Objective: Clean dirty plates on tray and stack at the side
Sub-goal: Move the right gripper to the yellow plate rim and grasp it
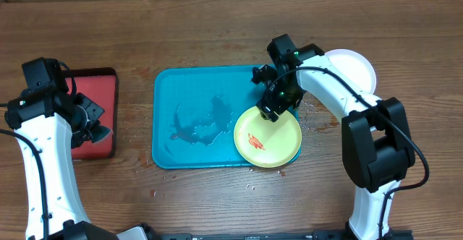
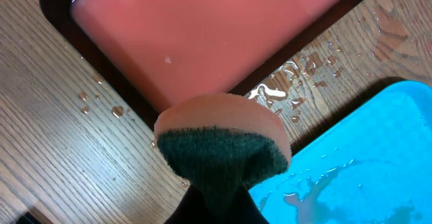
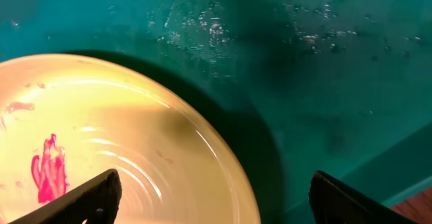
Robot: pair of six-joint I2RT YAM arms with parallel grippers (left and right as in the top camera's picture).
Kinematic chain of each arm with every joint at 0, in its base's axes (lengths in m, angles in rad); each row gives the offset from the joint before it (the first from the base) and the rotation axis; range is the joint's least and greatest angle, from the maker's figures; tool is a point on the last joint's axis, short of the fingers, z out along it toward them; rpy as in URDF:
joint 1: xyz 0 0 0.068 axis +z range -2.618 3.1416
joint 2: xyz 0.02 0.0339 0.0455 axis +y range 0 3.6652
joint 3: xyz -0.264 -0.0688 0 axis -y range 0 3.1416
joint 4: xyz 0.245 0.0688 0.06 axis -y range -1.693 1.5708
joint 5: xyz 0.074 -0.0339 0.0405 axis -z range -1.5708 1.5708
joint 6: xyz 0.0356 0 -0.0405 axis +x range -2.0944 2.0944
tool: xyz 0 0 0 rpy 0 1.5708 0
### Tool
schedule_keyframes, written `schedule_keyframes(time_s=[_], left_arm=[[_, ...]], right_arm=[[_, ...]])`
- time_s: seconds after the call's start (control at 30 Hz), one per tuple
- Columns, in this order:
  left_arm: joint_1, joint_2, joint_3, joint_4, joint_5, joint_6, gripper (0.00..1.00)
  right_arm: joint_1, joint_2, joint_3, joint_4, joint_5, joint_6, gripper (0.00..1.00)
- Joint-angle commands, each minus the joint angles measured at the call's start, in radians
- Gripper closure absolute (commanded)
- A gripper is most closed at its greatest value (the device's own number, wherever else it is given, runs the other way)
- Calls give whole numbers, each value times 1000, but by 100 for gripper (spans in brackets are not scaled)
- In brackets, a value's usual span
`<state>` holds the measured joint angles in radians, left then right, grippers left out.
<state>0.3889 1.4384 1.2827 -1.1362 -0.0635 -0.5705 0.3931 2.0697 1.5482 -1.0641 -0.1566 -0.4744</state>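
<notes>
Yellow-green plastic plate [image 1: 268, 138] at the right end of the tray [image 1: 181, 88] looks light, stiff and slippery — best pinched at its rim by the right pincer [image 1: 273, 111], wide apart above it — left pincer [image 1: 94, 121] clamps a sponge [image 2: 223, 150].

No legible text, label, brand, number or sign on anything near either gripper or elsewhere.

Red-smeared yellow-green plate [image 1: 273, 144] on turquoise tray [image 1: 168, 103]
</notes>
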Motion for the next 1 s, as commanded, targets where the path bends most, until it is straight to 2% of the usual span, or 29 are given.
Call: schedule_keyframes(time_s=[0.0, 0.13, 0.23, 0.43, 0.5, 0.53, 0.63, 0.73, 0.87, 0.97], left_arm=[[3, 0, -4, 7, 10, -2, 96], [3, 0, -4, 11, 10, -2, 96], [3, 0, -4, 11, 9, -2, 96], [3, 0, -5, 11, 10, -2, 96], [3, 0, -5, 11, 10, -2, 96], [3, 0, -5, 11, 10, -2, 96], [3, 0, -5, 11, 10, -2, 96], [3, 0, -5, 11, 11, -2, 96], [3, 0, -5, 11, 13, -2, 96], [2, 0, -5, 11, 13, -2, 96]], right_arm=[[1, 10, -5, 8, -37, -68, 10], [13, 21, -6, 24, -34, -77, 12], [13, 27, -11, 41, -27, -77, 25], [13, 35, -48, 79, -20, -76, 21], [13, 35, -55, 83, -21, -76, 30], [13, 35, -55, 83, -20, -72, 37], [16, 35, -55, 87, -23, -44, 46], [19, 35, -55, 100, -23, 26, 64], [24, 35, -55, 140, -24, 212, 77], [26, 35, -55, 169, -31, 439, 90]])
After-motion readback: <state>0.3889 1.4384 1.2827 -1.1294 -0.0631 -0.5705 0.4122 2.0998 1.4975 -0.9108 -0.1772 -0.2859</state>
